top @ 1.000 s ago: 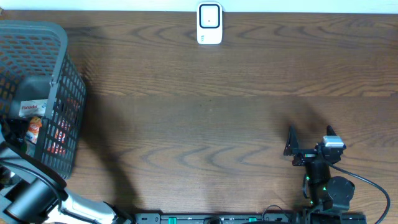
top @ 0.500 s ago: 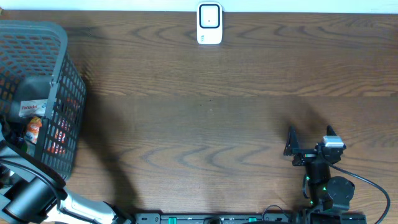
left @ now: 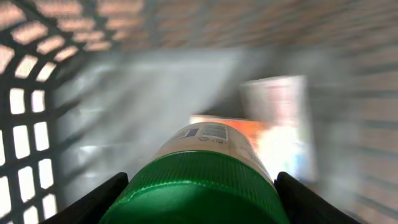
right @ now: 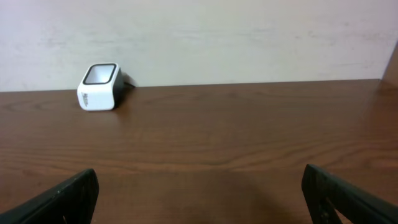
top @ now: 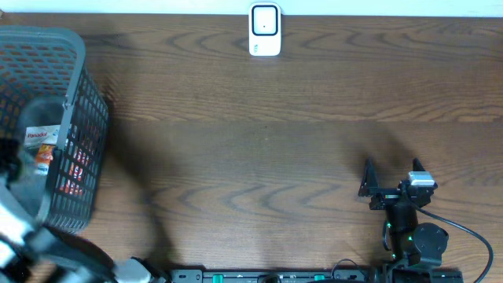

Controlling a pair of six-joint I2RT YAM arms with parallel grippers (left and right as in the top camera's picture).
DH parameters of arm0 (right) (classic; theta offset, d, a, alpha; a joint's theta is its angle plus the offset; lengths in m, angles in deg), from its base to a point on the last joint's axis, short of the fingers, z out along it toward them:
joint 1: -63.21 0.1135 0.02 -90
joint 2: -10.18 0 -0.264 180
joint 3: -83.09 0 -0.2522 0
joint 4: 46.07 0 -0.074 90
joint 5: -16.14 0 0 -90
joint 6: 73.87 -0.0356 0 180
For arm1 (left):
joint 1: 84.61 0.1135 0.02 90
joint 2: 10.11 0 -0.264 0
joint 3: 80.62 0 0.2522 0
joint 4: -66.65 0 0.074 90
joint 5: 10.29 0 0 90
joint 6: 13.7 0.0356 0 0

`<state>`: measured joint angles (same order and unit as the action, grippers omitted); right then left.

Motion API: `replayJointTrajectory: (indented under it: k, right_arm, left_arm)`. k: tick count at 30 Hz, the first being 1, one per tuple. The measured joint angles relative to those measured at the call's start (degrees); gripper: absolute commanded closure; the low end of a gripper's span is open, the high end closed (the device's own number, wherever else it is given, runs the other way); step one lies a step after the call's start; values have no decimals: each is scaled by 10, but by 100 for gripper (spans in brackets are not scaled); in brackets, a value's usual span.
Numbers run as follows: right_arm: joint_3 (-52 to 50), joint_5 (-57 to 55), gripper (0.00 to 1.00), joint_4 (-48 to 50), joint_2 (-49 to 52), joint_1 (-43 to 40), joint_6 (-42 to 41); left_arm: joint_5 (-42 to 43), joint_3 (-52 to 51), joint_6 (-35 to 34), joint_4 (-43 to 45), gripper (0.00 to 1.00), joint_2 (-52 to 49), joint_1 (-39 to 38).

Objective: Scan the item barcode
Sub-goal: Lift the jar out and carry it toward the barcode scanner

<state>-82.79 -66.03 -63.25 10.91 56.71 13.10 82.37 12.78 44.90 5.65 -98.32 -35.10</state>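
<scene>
In the left wrist view, a bottle with a ribbed green cap [left: 202, 186] and a pale label [left: 210, 138] fills the space between my left gripper's black fingers [left: 99, 202]. Both fingers press against the cap's sides, so the left gripper [left: 200, 193] is shut on the bottle, inside the grey mesh basket [top: 75, 94]. The view is blurred by motion. The white barcode scanner [top: 265, 30] stands at the table's far edge, also in the right wrist view as scanner [right: 99, 87]. My right gripper [top: 391, 174] rests open near the front right, nothing between its fingers [right: 68, 196].
The basket also holds a white box with red lettering [top: 38, 135] and orange-red packets [top: 75, 169]. In the left wrist view a pale box [left: 280, 124] lies behind the bottle. The left arm [top: 20, 232] shows blurred at the basket's near side.
The left arm at the basket has shifted and now shows smeared with motion. The right arm and the scanner have not moved.
</scene>
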Motion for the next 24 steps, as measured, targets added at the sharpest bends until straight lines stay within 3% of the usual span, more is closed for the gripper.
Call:
replayJointTrajectory:
  k: [8,13,20,24]
  right_arm:
    - [0,0,1,0,0,0,0]
    - [0,0,1,0,0,0,0]
    - [0,0,1,0,0,0,0]
    - [0,0,1,0,0,0,0]
  left_arm:
    - [207,15,-51,38,32,224,-9]
    - [298,15,-98,53,32,296,-88]
    - [277,13,-105,24,32,305,-307]
    - [170,-1,-101,-7,32,266,-470]
